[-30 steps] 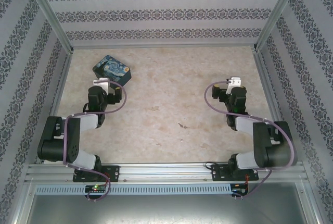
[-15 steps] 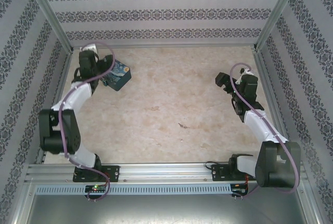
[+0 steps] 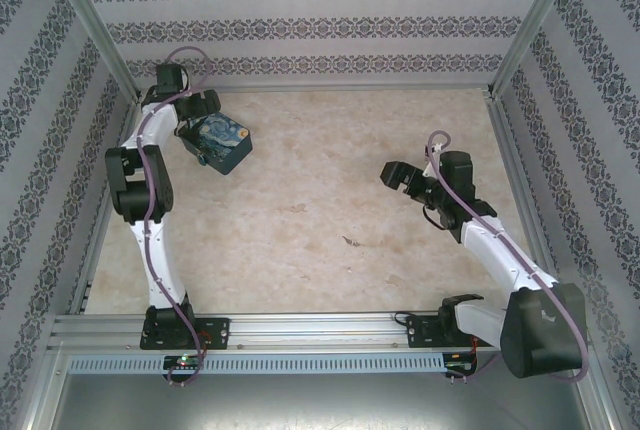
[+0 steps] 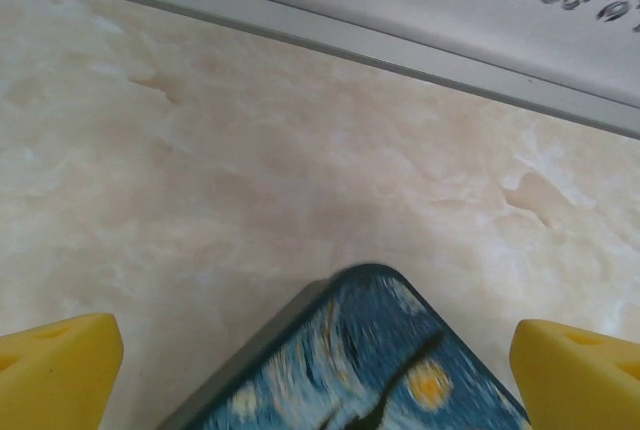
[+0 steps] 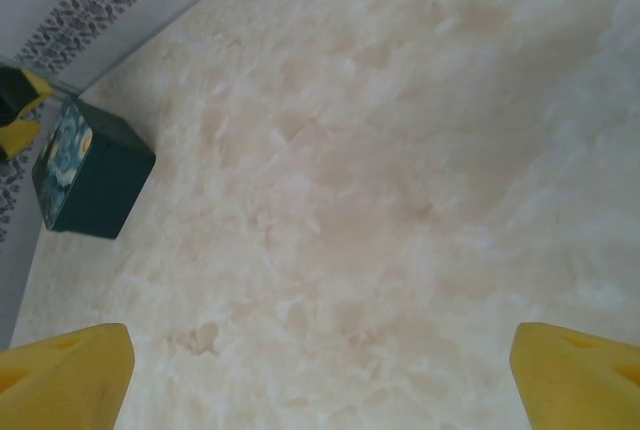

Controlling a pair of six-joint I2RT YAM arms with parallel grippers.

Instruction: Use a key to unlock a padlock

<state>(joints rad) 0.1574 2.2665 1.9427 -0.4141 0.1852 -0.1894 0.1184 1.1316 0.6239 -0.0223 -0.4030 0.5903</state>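
Both grippers open over the beige marble-patterned table (image 3: 330, 280), neither holding anything.

The left gripper (image 3: 198, 102) hangs at the table's far left corner, yellow fingertips (image 4: 55, 370) spread wide to either side of a dark teal rectangular tin with a starry-night painted lid (image 4: 370, 370). The right gripper (image 3: 392, 174) is over the right half, also wide open. A small dark speck (image 3: 350, 241) near the middle is just part of the marble pattern; a small padlock hangs at the tin's front edge, but I cannot tell where the key lies.

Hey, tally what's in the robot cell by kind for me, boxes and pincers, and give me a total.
Boxes: 1, the blue painted box
Pincers: 2, the left pincer and the right pincer, both open
Total: 3
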